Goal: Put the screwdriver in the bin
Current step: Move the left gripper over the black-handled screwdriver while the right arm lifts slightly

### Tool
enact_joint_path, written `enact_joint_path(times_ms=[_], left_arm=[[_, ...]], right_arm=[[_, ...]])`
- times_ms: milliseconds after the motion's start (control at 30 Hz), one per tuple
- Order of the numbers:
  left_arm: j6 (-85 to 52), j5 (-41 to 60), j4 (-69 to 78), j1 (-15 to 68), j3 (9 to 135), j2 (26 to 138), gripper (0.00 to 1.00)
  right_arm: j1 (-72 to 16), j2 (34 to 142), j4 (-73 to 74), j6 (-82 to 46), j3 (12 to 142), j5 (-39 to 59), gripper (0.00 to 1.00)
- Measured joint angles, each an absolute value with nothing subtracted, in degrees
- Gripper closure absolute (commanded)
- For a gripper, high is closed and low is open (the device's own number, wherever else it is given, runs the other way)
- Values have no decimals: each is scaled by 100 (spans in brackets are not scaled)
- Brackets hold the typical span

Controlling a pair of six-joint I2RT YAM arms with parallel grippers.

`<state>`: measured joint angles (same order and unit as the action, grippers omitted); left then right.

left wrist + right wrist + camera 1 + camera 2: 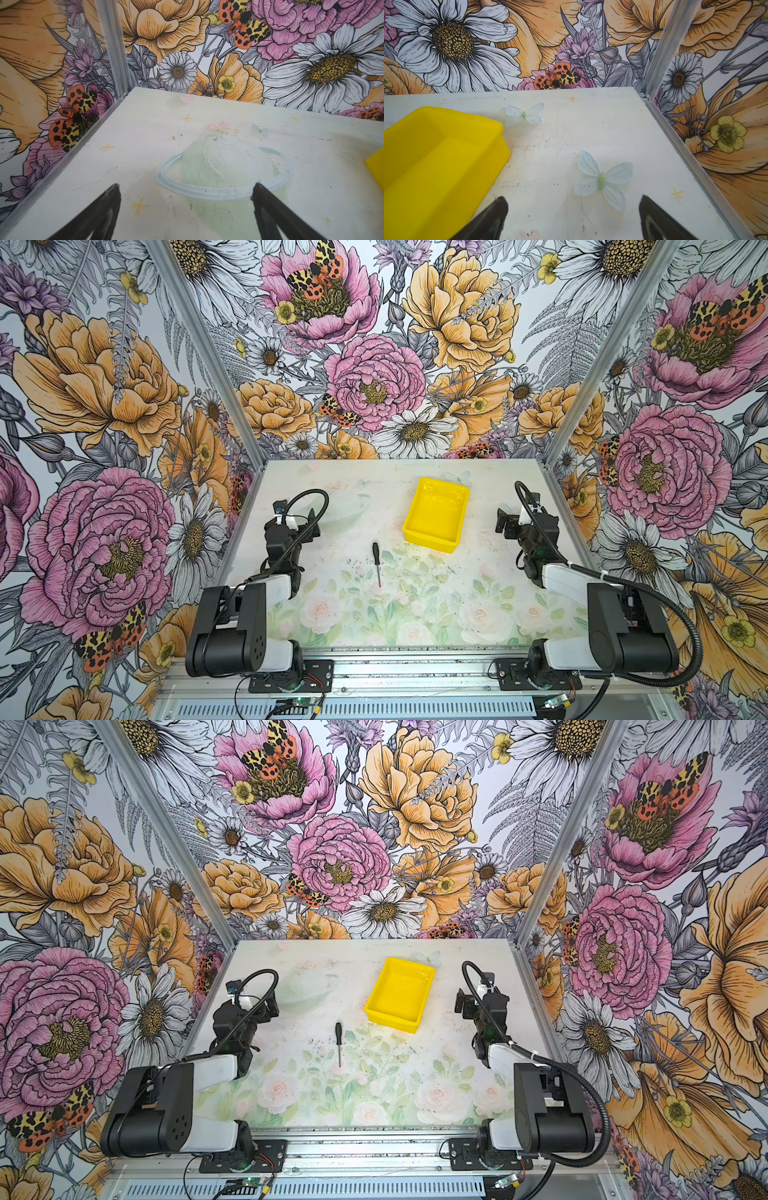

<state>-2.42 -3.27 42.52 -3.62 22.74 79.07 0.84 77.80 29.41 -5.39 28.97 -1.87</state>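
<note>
Spread wide, gripping nothing: left gripper point(186, 187), likewise right gripper point(573, 198). Out of both wrist views, screwdriver point(377, 566) lying flat to the right of the left fingers point(104, 209) and behind their tips, toward the base. Long axis fore-and-aft, handle toward the bin point(436, 510), shaft basewards. Nearer the left fingers than the right, seemingly.

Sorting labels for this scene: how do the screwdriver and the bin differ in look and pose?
The screwdriver is slim, black-handled with a silver shaft; the bin is broad and bright yellow. The screwdriver is shorter than the bin. The screwdriver lies toward the front of the table; the bin sits farther back, to the right. Both rest flat, apart.
</note>
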Motion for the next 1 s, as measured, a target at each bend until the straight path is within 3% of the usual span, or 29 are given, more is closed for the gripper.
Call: enact_joint_path(times_ms=[433, 700, 1000], left_arm=[[-346, -1396, 1481, 342, 3070, 6879, 1], [-1017, -1282, -366, 445, 3964, 6716, 1], [-1754, -775, -1988, 913, 4689, 6670, 1]], right_arm=[[-644, 5684, 755, -1015, 2908, -1020, 1], [-760, 4611, -980, -1793, 3175, -1439, 1], [-762, 5022, -2650, -2307, 4283, -1201, 1]])
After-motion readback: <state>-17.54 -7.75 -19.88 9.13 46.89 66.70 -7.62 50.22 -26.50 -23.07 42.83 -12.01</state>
